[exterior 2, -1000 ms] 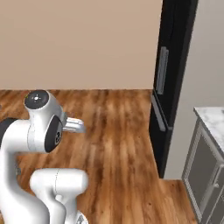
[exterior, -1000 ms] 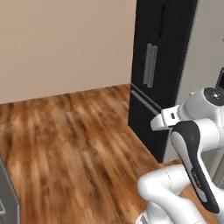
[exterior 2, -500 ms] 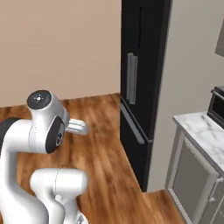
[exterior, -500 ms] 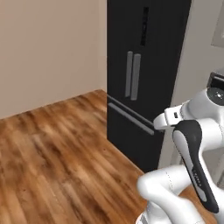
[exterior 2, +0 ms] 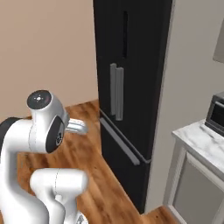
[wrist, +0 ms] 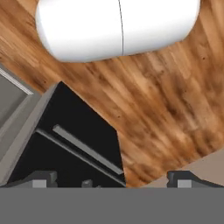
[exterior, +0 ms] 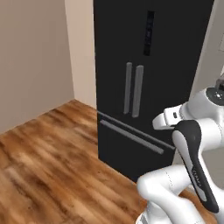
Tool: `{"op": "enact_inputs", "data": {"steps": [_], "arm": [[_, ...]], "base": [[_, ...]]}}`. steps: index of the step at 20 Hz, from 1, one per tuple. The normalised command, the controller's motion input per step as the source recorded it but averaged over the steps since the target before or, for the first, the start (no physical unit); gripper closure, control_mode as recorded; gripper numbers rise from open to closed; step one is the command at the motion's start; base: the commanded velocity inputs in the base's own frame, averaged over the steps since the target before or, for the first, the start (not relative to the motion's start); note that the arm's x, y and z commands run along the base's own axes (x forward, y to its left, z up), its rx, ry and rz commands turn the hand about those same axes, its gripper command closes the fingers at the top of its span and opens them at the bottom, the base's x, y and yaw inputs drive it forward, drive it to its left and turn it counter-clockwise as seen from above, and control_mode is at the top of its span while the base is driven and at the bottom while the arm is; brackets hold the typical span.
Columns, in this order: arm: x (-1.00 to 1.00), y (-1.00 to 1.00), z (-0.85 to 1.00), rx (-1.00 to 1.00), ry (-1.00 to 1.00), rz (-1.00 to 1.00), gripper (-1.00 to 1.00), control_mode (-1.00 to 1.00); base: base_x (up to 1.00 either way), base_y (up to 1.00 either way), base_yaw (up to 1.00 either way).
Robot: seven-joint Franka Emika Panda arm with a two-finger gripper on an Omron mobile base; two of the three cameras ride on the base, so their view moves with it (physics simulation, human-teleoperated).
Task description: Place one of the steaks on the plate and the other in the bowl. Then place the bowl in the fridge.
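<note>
Ahead of the arm in the left base view stands the fridge (exterior: 144, 83), doors shut, on the wooden floor (exterior: 48, 170). In the right base view it sits between the beige wall (exterior 2: 43, 48) and a marble counter (exterior 2: 201, 144). In the hand view the gripper (wrist: 111, 178) is spread wide and empty, over the fridge's bottom drawer.

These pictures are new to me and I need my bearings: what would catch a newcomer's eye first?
The tall black fridge stands out, shut, in the middle of both base views, with two grey upright handles side by side and a grey bar on the drawer below. Warm wooden floor spreads to its left up to a plain beige wall. In the right base view a pale marble counter sits right of the fridge.
</note>
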Motion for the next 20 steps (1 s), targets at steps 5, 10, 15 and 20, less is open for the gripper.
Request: {"op": "enact_inputs", "data": {"steps": [5,10,15,20], "arm": [[0.00,0.00,0.00,0.00,0.00,0.00,-1.00,1.00],[0.00,0.00,0.00,0.00,0.00,0.00,-1.00,1.00],[0.00,0.00,0.00,0.00,0.00,0.00,-1.00,1.00],[0.00,0.00,0.00,0.00,0.00,0.00,-1.00,1.00]], "base": [[1.00,0.49,-0.68],[0.99,0.69,-0.69],[0.54,0.60,-0.65],[-0.27,0.01,-0.62]]}}
